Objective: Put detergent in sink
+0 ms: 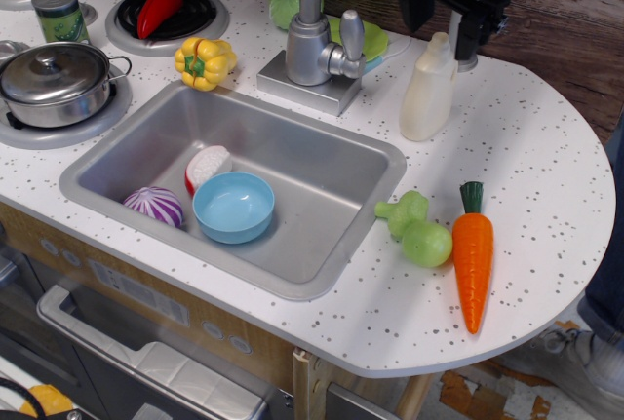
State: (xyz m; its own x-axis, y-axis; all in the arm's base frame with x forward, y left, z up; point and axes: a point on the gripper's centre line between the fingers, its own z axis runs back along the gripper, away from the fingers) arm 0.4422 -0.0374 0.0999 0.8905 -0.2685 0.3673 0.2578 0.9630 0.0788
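Observation:
The detergent (429, 92), a cream-white bottle, stands upright on the speckled counter right of the faucet. My black gripper (441, 22) hangs open just above it, one finger on each side of the cap, not closed on it. The steel sink (322, 186) lies to the left and front, holding a blue bowl (233, 207), a purple onion (154, 207) and a red-and-white piece (207, 166).
The faucet (312, 40) stands behind the sink, left of the bottle. A carrot (473, 254) and a green pear-shaped toy (417, 230) lie right of the sink. A yellow pepper (204, 60), a steel pot (54, 81), a green can (59, 15) and a red pepper (159, 9) are at left.

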